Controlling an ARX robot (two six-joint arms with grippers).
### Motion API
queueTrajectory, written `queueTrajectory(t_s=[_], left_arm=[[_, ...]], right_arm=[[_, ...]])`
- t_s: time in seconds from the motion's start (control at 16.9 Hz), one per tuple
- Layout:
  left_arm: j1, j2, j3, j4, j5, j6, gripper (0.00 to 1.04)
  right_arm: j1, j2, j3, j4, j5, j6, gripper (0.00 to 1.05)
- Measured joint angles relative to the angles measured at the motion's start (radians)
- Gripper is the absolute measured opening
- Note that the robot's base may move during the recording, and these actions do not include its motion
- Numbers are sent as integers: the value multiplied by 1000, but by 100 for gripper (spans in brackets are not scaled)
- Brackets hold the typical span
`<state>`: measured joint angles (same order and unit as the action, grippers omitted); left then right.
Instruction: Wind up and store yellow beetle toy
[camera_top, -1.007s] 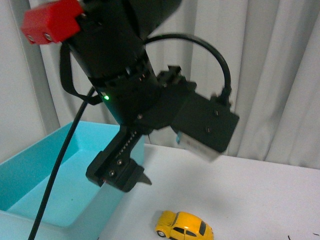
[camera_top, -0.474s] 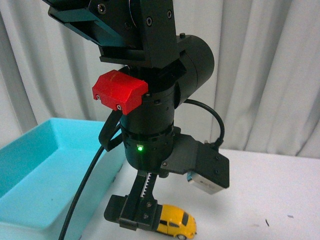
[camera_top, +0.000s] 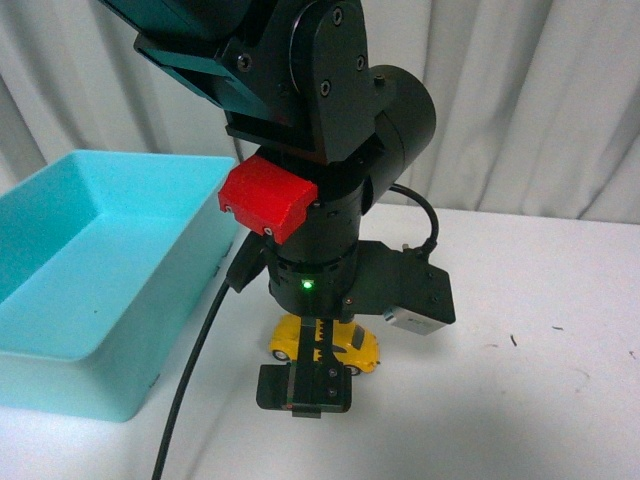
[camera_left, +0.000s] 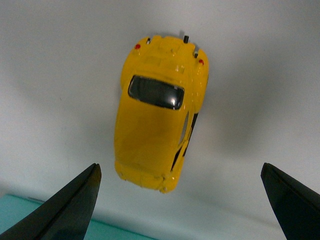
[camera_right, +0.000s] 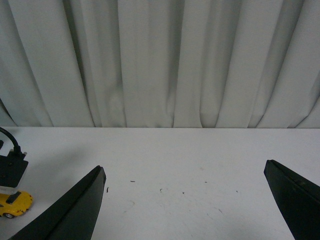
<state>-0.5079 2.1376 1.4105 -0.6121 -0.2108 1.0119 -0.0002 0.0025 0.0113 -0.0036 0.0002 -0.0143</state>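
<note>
The yellow beetle toy (camera_top: 357, 347) stands on its wheels on the white table, partly hidden behind my left arm in the front view. My left gripper (camera_top: 305, 388) points down just in front of it, close to the table. In the left wrist view the beetle toy (camera_left: 157, 115) lies lengthwise just ahead of the open left gripper (camera_left: 179, 170), and its near end reaches level with the dark fingertips (camera_left: 82, 192) without touching them. My right gripper (camera_right: 182, 167) is open over bare table, with the beetle toy (camera_right: 14, 202) far off to one side.
A teal bin (camera_top: 60, 375) with nothing visible in it stands on the table beside the toy; its edge (camera_left: 25, 220) shows under the left gripper. White curtains (camera_right: 160, 60) hang behind the table. The left arm's black cable (camera_top: 195, 380) runs down beside the bin.
My left arm has swung down from beside the bin. Its gripper now hangs low right at the beetle toy.
</note>
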Motion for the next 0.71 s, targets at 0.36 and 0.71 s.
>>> queueTrajectory(t_s=[0.36,0.71], left_arm=[[-6,92,63,13,43,97,98],[14,117,95,32,55,150,56]], right_arm=[[0,0,0,0,0,0,98],[0,0,0,0,0,0,98]])
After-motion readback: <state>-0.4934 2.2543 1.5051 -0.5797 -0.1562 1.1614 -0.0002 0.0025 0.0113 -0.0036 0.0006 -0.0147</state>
